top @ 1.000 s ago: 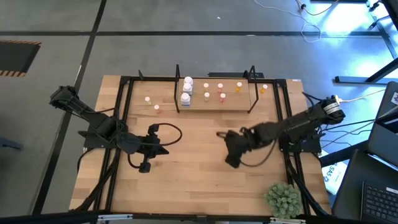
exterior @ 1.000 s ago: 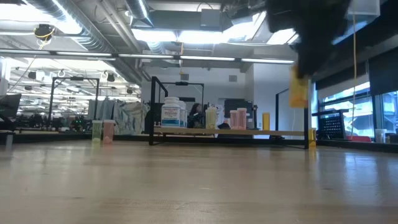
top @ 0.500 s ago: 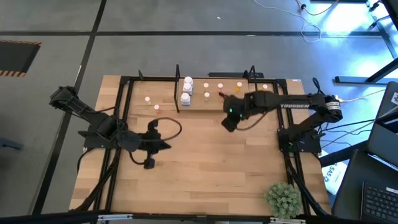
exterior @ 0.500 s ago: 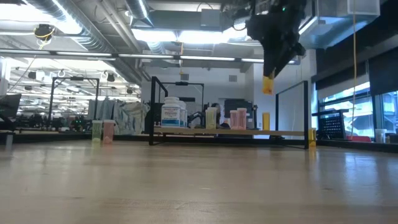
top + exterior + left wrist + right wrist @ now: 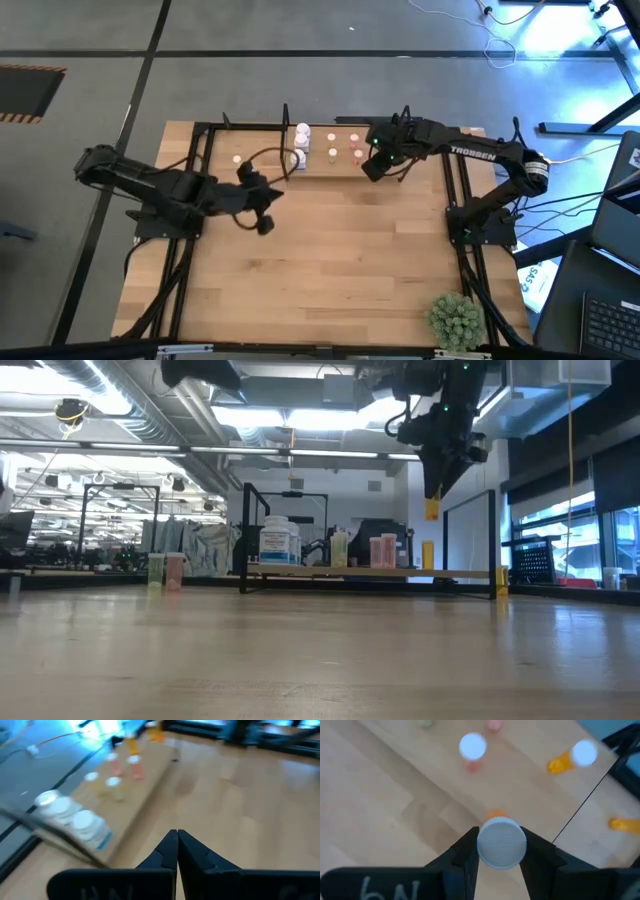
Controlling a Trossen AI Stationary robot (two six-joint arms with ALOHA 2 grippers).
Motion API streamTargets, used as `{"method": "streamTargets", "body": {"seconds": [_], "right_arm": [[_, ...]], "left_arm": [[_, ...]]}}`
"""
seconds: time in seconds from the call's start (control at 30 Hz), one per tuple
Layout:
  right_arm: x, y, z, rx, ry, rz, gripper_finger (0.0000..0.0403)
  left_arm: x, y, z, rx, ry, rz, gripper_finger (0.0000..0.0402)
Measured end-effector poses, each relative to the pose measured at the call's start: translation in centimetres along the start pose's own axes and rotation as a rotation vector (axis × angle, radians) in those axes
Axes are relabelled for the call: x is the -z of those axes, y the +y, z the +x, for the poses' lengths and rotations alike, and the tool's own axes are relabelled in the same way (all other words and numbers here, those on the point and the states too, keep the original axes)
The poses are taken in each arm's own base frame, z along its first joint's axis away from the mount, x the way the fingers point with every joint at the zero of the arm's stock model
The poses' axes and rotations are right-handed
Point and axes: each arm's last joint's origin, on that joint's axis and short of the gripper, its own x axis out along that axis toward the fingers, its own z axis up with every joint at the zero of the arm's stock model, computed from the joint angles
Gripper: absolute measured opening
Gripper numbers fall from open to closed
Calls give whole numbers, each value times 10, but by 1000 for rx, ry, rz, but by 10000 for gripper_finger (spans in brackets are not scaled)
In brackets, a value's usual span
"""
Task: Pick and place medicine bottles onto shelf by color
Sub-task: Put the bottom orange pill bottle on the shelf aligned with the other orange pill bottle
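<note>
The shelf (image 5: 345, 166) stands at the table's far middle with three white bottles (image 5: 299, 146) at its left end and small pink and cream bottles (image 5: 343, 146) beside them. My right gripper (image 5: 372, 168) hovers over the shelf's right part, shut on an orange medicine bottle (image 5: 432, 508). Below it, another orange bottle (image 5: 577, 755) and a pink one (image 5: 472, 749) stand on the shelf. My left gripper (image 5: 265, 226) is shut and empty, in the air in front of the shelf's left end; its fingertips (image 5: 176, 845) meet. My right gripper pinches the orange bottle by its white cap (image 5: 501, 842), one finger on either side. The fingers come from above, slanting down. The bottle hangs upright below them, its orange body (image 5: 432, 510) clear above the shelf's base (image 5: 400, 571).
A pale bottle (image 5: 237, 158) stands on the table left of the shelf. An orange bottle (image 5: 622, 824) lies beyond the shelf's right end frame (image 5: 585, 805). A black frame (image 5: 195, 180) borders the tabletop. A green plant (image 5: 455, 320) sits at the near right corner.
My right gripper has carried the orange bottle from over the table's middle toward the far edge, rising a little, and now hangs over the shelf's right part. My left gripper has swung toward the far edge and rightward, nearer the shelf's left end, staying shut.
</note>
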Motion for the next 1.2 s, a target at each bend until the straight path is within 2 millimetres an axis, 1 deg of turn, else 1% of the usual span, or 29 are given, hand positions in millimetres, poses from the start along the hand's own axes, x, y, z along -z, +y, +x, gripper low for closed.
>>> {"method": "streamTargets", "body": {"seconds": [0.13,0.27,0.37,0.53,0.83,0.93,1.1,1.2], "right_arm": [[-6,-9,2,9,-12,-29,122],[-10,-14,4,9,-30,-42,122],[-11,-15,4,7,-37,-43,122],[-11,-14,4,3,-41,-65,122],[-12,-15,4,7,-41,-69,122],[-9,-16,11,12,-35,-58,122],[-3,-24,29,38,15,-39,122],[-5,-30,33,36,-1,-13,122]], "left_arm": [[-6,18,15,-80,3,-43,0],[-8,31,24,-49,41,-45,0],[-8,36,27,-28,56,-38,0],[-8,37,28,-15,70,10,0],[-8,37,28,-15,69,11,0],[-8,37,28,-15,69,10,0],[-8,37,28,-15,69,10,0],[-8,37,28,-15,68,10,0]]}}
